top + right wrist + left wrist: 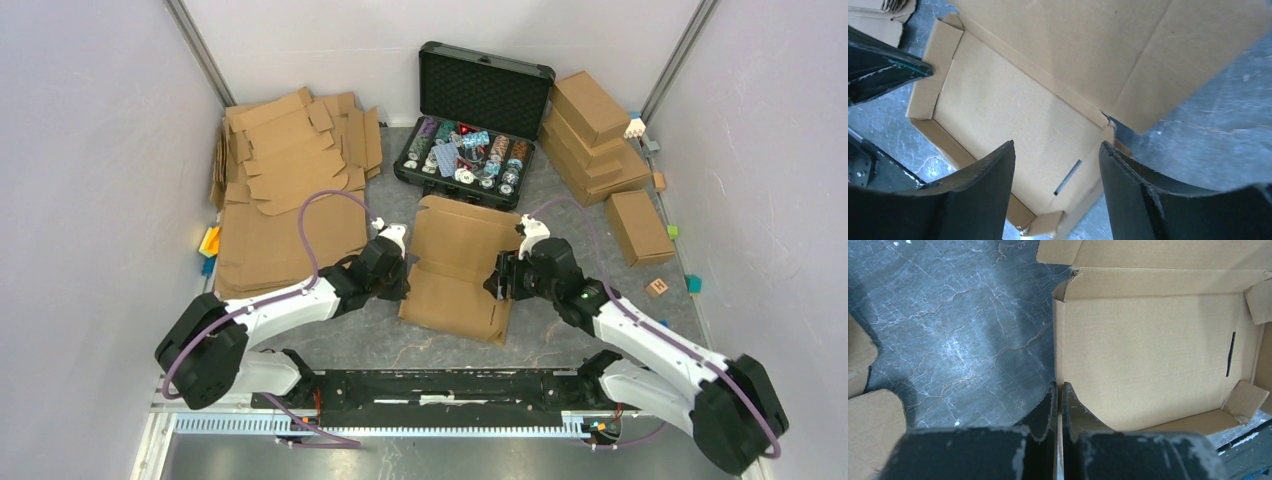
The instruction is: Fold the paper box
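The paper box (pixel 455 270), half-formed, lies open at the centre of the table (pixel 948 340). Left fingers (pixel 1045 412) apparently pinch its left wall; right fingers (pixel 990 175) gape wide, empty. Light, stiff, crease-prone: grip wall edges.

Bright even overhead light, soft shadows, wrist views slightly blurred near edges

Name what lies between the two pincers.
The paper box, partly folded, fills the stretch between the left pincer and right pincer; the top external view shows it.
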`<state>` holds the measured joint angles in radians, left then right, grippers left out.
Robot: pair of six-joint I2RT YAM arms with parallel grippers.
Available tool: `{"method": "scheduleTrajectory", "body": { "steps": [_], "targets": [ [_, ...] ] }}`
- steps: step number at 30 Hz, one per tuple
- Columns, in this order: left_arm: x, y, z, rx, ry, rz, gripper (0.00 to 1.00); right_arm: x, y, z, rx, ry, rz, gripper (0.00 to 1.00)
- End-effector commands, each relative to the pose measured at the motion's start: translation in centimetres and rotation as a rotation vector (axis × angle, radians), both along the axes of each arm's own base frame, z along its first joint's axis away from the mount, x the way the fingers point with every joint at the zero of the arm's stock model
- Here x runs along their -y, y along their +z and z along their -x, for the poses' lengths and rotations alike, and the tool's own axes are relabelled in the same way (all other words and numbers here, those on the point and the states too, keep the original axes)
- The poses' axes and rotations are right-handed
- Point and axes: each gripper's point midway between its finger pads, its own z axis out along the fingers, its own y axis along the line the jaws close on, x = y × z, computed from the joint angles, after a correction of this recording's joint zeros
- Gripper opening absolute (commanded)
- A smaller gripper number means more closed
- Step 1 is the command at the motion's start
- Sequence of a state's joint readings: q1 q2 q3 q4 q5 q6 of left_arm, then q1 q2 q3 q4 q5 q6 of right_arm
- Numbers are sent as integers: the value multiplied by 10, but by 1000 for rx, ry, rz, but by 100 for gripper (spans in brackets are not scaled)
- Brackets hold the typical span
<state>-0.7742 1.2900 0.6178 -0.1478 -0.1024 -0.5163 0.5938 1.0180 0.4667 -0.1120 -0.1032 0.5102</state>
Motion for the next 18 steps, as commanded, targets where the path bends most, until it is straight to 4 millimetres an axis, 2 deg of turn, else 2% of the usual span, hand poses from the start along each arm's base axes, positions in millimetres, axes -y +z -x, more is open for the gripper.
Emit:
{"method": "scheduleTrajectory", "body": {
  "steps": [1,5,10,14,18],
  "targets": [
    [10,10,-11,29,-5,18,4,24,20,3,81,-31,81,69],
    [5,9,-13,39,12,1,4,58,9,13,100,-119,169,71],
    [3,6,-15,34,22,-15,4,77,-18,28,50,-182,194,69],
    [-4,4,-17,32,43,-30,3,81,-33,32,18,-225,185,63],
    [-9,2,-18,22,57,-19,2,79,-45,34,-6,-227,173,61]
  ]
}}
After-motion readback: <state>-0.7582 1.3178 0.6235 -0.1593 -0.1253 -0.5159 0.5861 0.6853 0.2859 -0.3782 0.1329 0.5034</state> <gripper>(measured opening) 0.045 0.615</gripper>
